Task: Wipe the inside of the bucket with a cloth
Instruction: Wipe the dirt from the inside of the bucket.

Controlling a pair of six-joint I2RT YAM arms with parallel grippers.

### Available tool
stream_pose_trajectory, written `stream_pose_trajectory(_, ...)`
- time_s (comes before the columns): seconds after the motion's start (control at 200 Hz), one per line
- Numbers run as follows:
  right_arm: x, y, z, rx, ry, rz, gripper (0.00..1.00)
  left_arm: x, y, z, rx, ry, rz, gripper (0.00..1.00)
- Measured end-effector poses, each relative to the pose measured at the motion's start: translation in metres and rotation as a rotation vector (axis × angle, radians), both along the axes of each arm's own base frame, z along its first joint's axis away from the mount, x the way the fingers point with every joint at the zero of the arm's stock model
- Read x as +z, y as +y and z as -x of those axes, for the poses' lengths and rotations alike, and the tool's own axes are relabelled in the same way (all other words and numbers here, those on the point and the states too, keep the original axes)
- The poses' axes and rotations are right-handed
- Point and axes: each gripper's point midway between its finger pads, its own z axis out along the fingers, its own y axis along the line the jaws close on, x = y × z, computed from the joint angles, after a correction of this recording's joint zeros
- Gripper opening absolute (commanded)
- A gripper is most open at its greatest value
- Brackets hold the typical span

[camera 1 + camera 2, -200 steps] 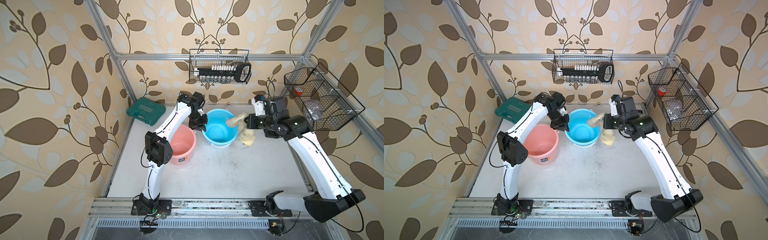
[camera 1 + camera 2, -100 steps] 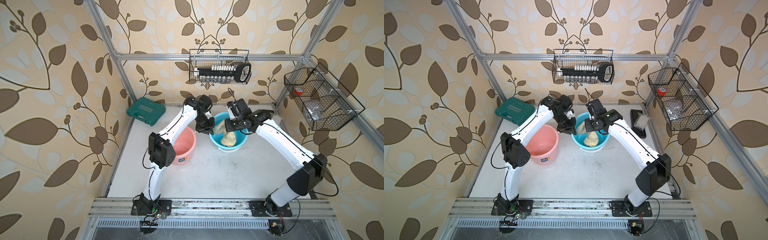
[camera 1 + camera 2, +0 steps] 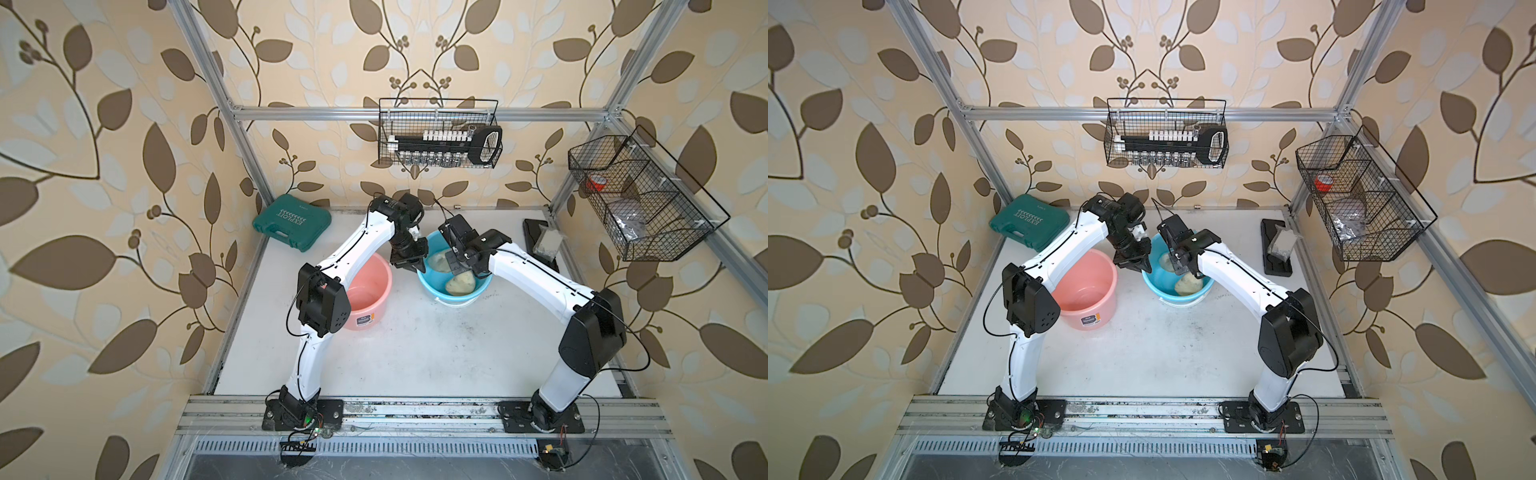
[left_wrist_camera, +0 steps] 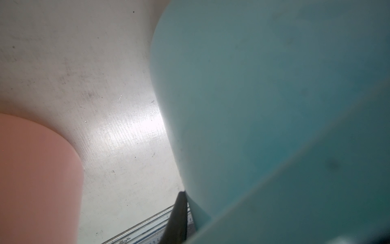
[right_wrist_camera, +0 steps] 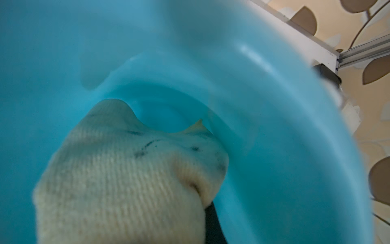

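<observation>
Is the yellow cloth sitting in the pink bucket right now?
No, in a top view the cloth sits inside the blue bucket, beside the pink bucket.

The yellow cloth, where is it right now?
In both top views the cloth sits bunched inside the blue bucket, just right of the pink bucket, toward the back of the table.

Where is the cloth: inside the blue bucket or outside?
Inside. In both top views the bunched cloth lies within the rim of the blue bucket.
</observation>
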Motion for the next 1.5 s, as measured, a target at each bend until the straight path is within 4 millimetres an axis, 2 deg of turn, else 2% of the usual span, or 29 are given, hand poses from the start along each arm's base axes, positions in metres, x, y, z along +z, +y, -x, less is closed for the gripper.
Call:
stream_pose_trajectory(0.145, -0.013, 0.009, 0.006, 0.04, 0.047, -0.043, 0.0, 0.002, -0.001, -0.001, 0.007, -0.002, 0.007, 0.0)
stream_pose_trajectory(0.29, -0.022, 0.02, 0.005, 0.06, 0.07, -0.084, 0.0, 0.002, -0.001, -0.001, 0.01, 0.0, 0.007, 0.0)
stream_pose_trajectory(0.45, -0.051, 0.024, 0.003, 0.064, 0.141, -0.075, 0.0, 0.002, 0.001, -0.003, 0.018, 0.001, 0.006, 0.0)
stream_pose_trajectory(0.565, -0.069, 0.021, 0.002, 0.053, 0.177, -0.051, 0.0, 0.002, 0.001, -0.003, 0.018, 0.002, 0.006, 0.0)
stream_pose_trajectory(0.895, -0.087, 0.001, -0.027, -0.017, 0.164, 0.076, 0.0, -0.007, 0.003, -0.011, 0.046, 0.009, 0.024, 0.0)
stream_pose_trajectory(1.115, -0.123, -0.002, -0.036, -0.067, 0.232, 0.141, 0.0, -0.012, 0.003, -0.017, 0.067, 0.006, 0.033, 0.0)
stream_pose_trajectory(1.19, -0.125, -0.001, -0.036, -0.075, 0.242, 0.143, 0.0, -0.01, 0.001, -0.017, 0.072, 0.006, 0.042, 0.0)
stream_pose_trajectory(1.325, -0.128, 0.005, -0.032, -0.067, 0.274, 0.08, 0.0, -0.01, 0.002, -0.017, 0.075, 0.007, 0.041, 0.0)
stream_pose_trajectory(1.5, -0.131, 0.035, -0.009, 0.003, 0.381, -0.176, 0.0, -0.01, 0.005, -0.013, 0.072, 0.017, 0.024, 0.0)
